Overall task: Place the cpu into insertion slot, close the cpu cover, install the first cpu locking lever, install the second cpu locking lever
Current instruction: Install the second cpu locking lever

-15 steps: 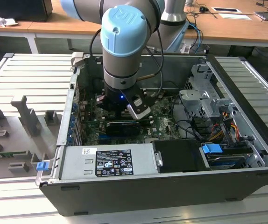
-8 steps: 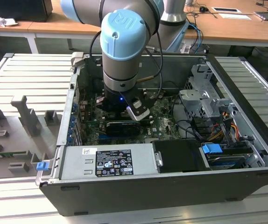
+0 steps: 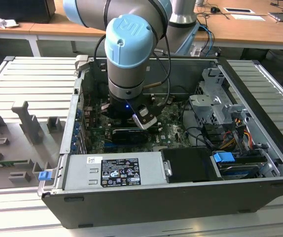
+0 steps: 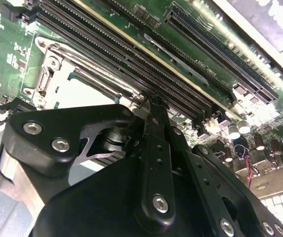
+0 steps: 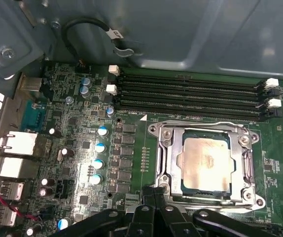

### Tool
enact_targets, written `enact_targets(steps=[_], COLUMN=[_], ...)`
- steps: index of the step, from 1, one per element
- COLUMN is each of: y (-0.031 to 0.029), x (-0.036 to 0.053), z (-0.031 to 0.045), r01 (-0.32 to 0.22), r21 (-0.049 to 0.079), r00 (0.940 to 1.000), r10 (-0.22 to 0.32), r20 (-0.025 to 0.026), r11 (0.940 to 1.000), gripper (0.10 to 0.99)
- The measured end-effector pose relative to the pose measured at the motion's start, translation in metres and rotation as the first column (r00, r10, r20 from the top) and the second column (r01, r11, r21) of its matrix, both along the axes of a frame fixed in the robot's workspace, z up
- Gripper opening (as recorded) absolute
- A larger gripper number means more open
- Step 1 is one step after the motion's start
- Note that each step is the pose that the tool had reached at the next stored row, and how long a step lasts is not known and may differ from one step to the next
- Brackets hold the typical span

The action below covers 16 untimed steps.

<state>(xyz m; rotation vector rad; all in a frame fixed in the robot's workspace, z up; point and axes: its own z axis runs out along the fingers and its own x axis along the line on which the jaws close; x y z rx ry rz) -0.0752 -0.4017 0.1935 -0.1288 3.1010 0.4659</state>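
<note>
We see the arm reaching down into the open computer case, which fills the middle and right of the exterior view and sits on a ribbed metal worktop. A grey moulded fixture lies at the left of that frame.

In the first wrist view the cpu lies flat inside the insertion slot, right of centre in the lower half of the frame, its pale metal top showing through the window of the cpu cover. The cover lies down flat around the chip. The long black memory slots run across the frame just above the socket, and a row of blue-topped capacitors stands to its left on the green motherboard.

The end effector hovers at the lower edge of the socket, its black fingers drawn together at the bottom centre of the frame, with nothing visibly between them. In the second wrist view the fingertips meet just beside the socket's silvery frame at centre left.
</note>
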Motion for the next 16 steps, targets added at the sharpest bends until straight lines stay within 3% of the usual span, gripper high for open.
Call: enact_targets(steps=[3, 6, 16], y=[-0.0001, 0.0000, 0.0000], x=[-0.0012, -0.0013, -0.0019], z=[-0.0002, 0.0077, 0.0172], r01=[0.000, 0.000, 0.000], r21=[0.001, 0.001, 0.001], r00=[1.0000, 1.0000, 1.0000], r10=[0.000, 0.000, 0.000], r20=[-0.0001, 0.0000, 0.0001], r11=[1.0000, 1.0000, 1.0000], gripper=[0.106, 0.106, 0.106])
